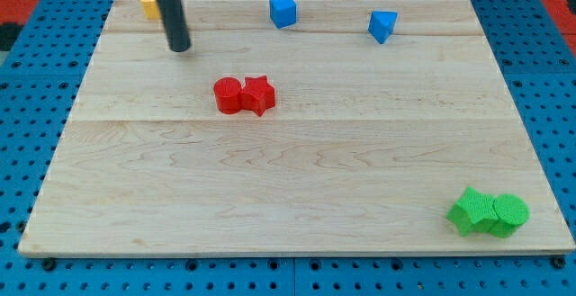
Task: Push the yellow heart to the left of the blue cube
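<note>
Tip (180,48): lower end of a dark rod, no jaws to open or close, holding nothing. It rests on the wooden board (297,179) near the view's top-left corner, just below and to the right of the yellow block, with a slight gap or none; which cannot be told, as the rod hides that side.

Yellow block (148,2): at the board's top-left corner, touching the top edge. Only its left part shows beside the rod, so a heart shape cannot be confirmed.

Blue cube (283,11): near the top edge, well to the right of the yellow block and the tip, standing alone.

Blue block (382,26): wedge-like, near the top edge, further right of the cube and apart from it.

Red pair: a red cylinder (228,95) and a red star (258,94), touching side by side, cylinder on the left. They lie below and to the right of the tip, in the board's upper-middle area.

Green pair: a green block (472,211) of angular outline and a green cylinder (510,213), touching, cylinder on the right, at the board's bottom-right corner, far from everything else.

Surround: blue perforated table (27,107) on all sides of the board.
</note>
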